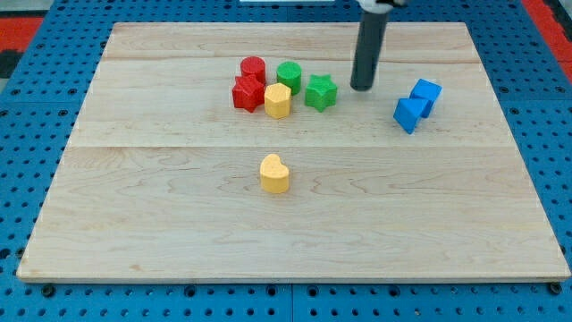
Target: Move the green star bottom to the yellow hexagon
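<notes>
Camera view: the green star (321, 92) sits upper centre of the frame, just right of the yellow hexagon (278, 101). My tip (361, 87), a bare rod holding nothing, stands just right of the star. The star looks light, rigid and likely slippery; push its upper right edge.

Rod held straight up
My tip (361, 88) is set down on the board, toward 12 o'clock.

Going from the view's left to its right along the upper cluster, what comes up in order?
Red star → yellow hexagon → green star → my tip → blue blocks.
</notes>
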Robot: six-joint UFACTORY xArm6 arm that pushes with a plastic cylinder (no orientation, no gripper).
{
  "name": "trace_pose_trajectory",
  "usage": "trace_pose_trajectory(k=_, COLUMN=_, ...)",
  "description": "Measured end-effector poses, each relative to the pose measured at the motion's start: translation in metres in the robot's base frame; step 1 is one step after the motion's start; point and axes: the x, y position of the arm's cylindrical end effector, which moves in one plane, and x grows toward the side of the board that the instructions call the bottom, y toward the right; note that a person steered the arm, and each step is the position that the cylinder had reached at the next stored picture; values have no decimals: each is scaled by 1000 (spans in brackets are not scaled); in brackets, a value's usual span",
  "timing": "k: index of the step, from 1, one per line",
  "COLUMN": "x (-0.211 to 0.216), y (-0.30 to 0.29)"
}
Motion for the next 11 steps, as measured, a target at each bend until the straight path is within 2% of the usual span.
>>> trace_pose_trajectory(k=1, x=-5, y=-55)
trace_pose_trajectory(k=2, x=39, y=-71)
trace_pose_trajectory(k=3, x=70, y=-42)
trace_pose_trajectory(k=5, x=29, y=-1)
trace_pose_trajectory(k=6, x=42, y=28)
trace_pose_trajectory(k=7, x=72, y=6)
trace_pose_trajectory(k=8, x=125, y=8)
trace_pose_trajectory(k=9, x=127, y=-35)
trace_pose_trajectory(k=10, x=94, y=-77)
trace_pose_trajectory(k=11, x=78, y=-72)
